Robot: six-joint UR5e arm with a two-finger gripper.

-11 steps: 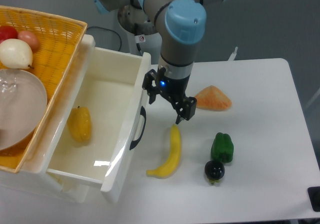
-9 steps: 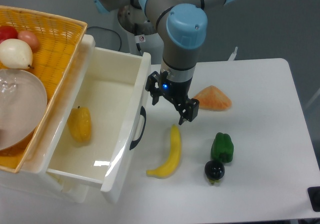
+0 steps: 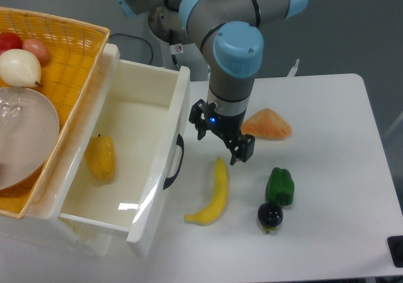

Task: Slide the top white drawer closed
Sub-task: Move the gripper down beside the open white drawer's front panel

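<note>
- The top white drawer (image 3: 135, 116) stands pulled far out of the cabinet at the left of the table (image 3: 334, 232); all places below are given relative to this drawer.
- Its front panel faces the table's middle and carries a black curved handle (image 3: 174, 163) on the outer face, about halfway along the panel.
- Inside the drawer, near its left wall, lies a yellow pepper (image 3: 101, 158); the rest of the glossy white floor is bare and shows a bright reflection.
- The gripper (image 3: 223, 139) hangs just to the right of the drawer's front panel, beside the handle and apart from it; its two black fingers are spread with a clear gap between them and hold nothing.
- A blue light glows on the gripper body, above the fingers.
- A banana (image 3: 213, 195) lies on the table just right of the drawer front, directly below the gripper.
- An orange wedge-shaped piece (image 3: 269, 125) lies farther right of the drawer, beyond the gripper.
- A green pepper (image 3: 279, 186) and a small dark round fruit (image 3: 270, 215) sit well to the right of the drawer, past the banana, the dark fruit touching or nearly touching the pepper.
- A yellow wicker basket (image 3: 69, 50) rests above the drawer's left side, overhanging it; it holds a clear bowl (image 3: 22, 132) and pale and red fruits.
</note>
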